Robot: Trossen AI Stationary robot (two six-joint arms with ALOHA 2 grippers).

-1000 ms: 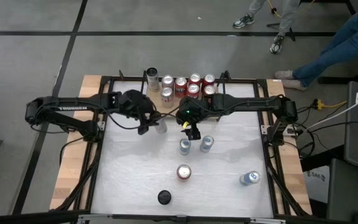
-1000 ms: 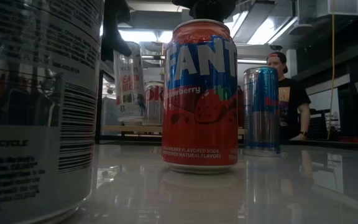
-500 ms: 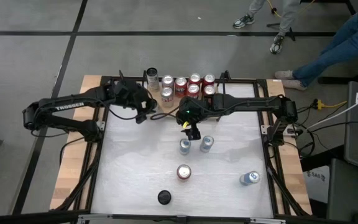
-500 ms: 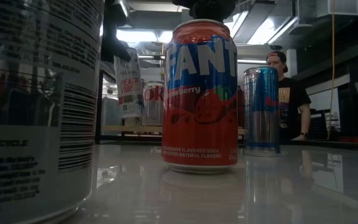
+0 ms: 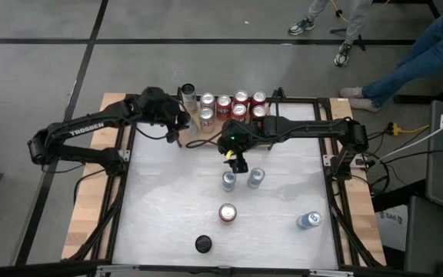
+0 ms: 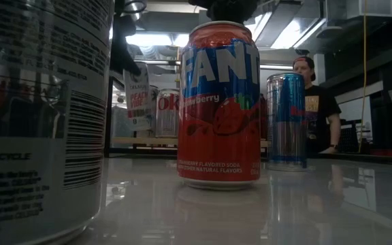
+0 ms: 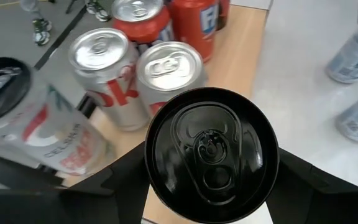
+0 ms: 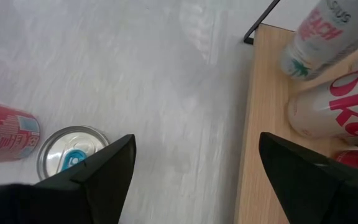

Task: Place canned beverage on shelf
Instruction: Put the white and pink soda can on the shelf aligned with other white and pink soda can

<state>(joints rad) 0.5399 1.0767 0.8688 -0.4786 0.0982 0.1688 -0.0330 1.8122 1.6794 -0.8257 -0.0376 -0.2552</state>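
Cans on shelf: we count eight tops standing on the shelf (image 7: pixel 244 53) at the upper middle of the high view. One is a tall black-lidded can (image 5: pixel 188 93) at the left end, the others are red or silver.
Cans on table: five on the white table (image 5: pixel 168 200). Two blue ones are side by side in the centre, a red Fanta can (image 5: pixel 228 212) is below them, a blue one is at the lower right, and a black-topped one is at the bottom.
Held can: one white can with a black lid (image 7: pixel 211 154) — leaning in the low view, over the shelf's left end beside two silver cans. We cannot tell if it touches the board.
Left gripper (image 5: pixel 178 121): clamped on that can, a finger on each side.
Right gripper (image 5: pixel 238 162): spread wide and empty — over the table between the shelf and the two blue cans.
People: one person (image 6: pixel 315 102) visible behind the table in the low view.
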